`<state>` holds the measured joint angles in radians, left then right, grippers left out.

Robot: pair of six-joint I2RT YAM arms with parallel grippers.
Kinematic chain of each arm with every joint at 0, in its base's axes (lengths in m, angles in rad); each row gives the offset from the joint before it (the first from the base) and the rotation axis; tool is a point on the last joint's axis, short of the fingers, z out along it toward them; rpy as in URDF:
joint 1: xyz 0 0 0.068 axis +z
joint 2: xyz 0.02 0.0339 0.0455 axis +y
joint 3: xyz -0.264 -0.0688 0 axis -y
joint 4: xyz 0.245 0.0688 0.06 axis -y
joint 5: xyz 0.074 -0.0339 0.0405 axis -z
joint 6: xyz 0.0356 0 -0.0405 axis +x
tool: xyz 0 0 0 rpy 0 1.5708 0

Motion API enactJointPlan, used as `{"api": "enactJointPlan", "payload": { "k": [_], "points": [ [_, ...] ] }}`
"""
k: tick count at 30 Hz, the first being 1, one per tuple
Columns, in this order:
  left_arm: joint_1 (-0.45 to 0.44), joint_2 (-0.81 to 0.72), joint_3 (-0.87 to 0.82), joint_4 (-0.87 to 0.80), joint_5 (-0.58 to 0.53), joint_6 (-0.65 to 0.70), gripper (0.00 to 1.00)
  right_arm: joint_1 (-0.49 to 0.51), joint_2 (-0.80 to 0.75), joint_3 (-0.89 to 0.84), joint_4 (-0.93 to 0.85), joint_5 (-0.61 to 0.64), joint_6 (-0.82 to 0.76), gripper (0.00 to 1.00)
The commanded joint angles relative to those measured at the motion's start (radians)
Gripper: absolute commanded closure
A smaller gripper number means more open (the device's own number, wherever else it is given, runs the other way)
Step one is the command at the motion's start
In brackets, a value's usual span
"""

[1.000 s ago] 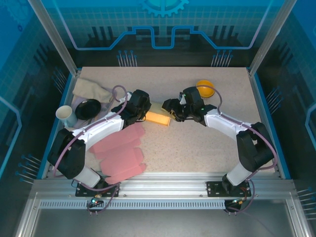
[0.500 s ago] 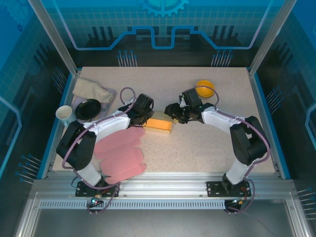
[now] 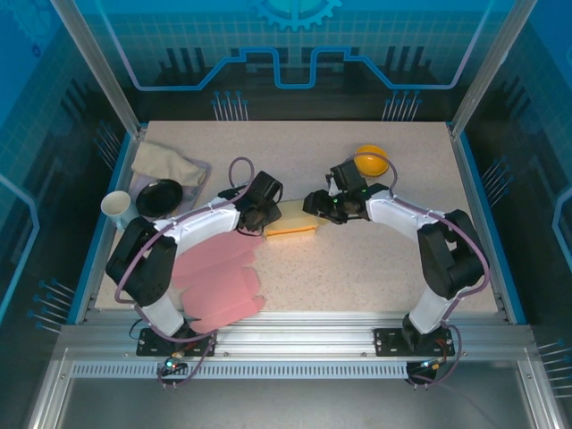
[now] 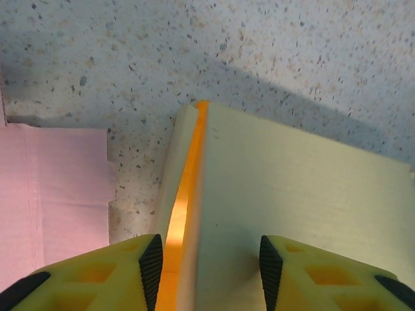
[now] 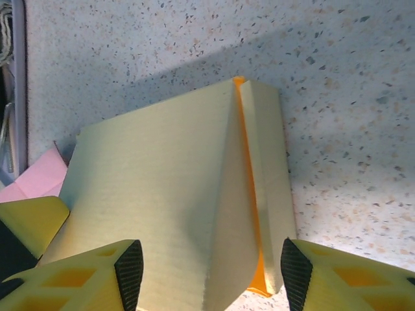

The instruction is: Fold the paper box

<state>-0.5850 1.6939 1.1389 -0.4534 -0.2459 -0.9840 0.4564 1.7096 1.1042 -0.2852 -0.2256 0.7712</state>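
Left claw (image 4: 207, 262) first: my jaws stand apart with nothing clamped, astride the paper box (image 4: 292, 194). Its raised orange fold runs off toward 12 o'clock between them, hugging the 9 o'clock jaw, and its pale panel spreads flat out to 3 o'clock. Over at 9 o'clock an edge of the pink sheets (image 4: 52, 194) lies on the speckled table (image 4: 292, 45), just beside the box.

Right claw (image 5: 206, 269) now: jaws wide, straddling the same box from its other end; a pale panel bulges up between them, the orange crease nearer the 3 o'clock jaw; whether they press on the card or merely stand over it, I cannot tell.

From above, the box lies flat at about the middle of the table, its long side running 9 to 3 o'clock; my left claw sits at its 10 o'clock corner, my right at its 1 o'clock corner.

Wider out: the pink sheets overlap at 7 o'clock of the box; an orange round thing (image 3: 373, 161) sits at 1 o'clock, beyond my right arm; at 10 o'clock, near the table's edge, 1 black dish (image 3: 161, 197), 1 pale cup (image 3: 119, 208) just beside it, and 1 beige cloth (image 3: 165, 163) behind them.
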Motion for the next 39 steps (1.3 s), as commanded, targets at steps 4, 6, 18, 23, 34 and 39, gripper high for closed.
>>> {"api": "enactJointPlan", "payload": {
  "k": [4, 6, 18, 23, 34, 39],
  "points": [
    [-0.015, 0.051, 0.024, -0.099, 0.02, 0.06, 0.5, 0.026, 0.001, 0.079, -0.163, 0.097, -0.165, 0.38],
    [-0.015, 0.06, 0.029, -0.101, 0.017, 0.066, 0.47, 0.038, 0.015, 0.096, -0.196, 0.125, -0.203, 0.38],
    [-0.018, 0.136, 0.111, -0.085, 0.073, 0.084, 0.43, 0.05, 0.066, 0.105, -0.242, 0.214, -0.292, 0.37],
    [-0.027, 0.187, 0.198, -0.094, 0.096, 0.103, 0.44, 0.043, 0.08, 0.11, -0.257, 0.231, -0.323, 0.37],
    [-0.035, 0.206, 0.255, -0.189, 0.109, 0.061, 0.08, 0.005, 0.037, 0.024, -0.2, 0.188, -0.297, 0.38],
    [-0.026, 0.208, 0.272, -0.232, 0.184, -0.074, 0.01, 0.006, 0.005, -0.049, -0.147, 0.174, -0.278, 0.38]
  ]
}}
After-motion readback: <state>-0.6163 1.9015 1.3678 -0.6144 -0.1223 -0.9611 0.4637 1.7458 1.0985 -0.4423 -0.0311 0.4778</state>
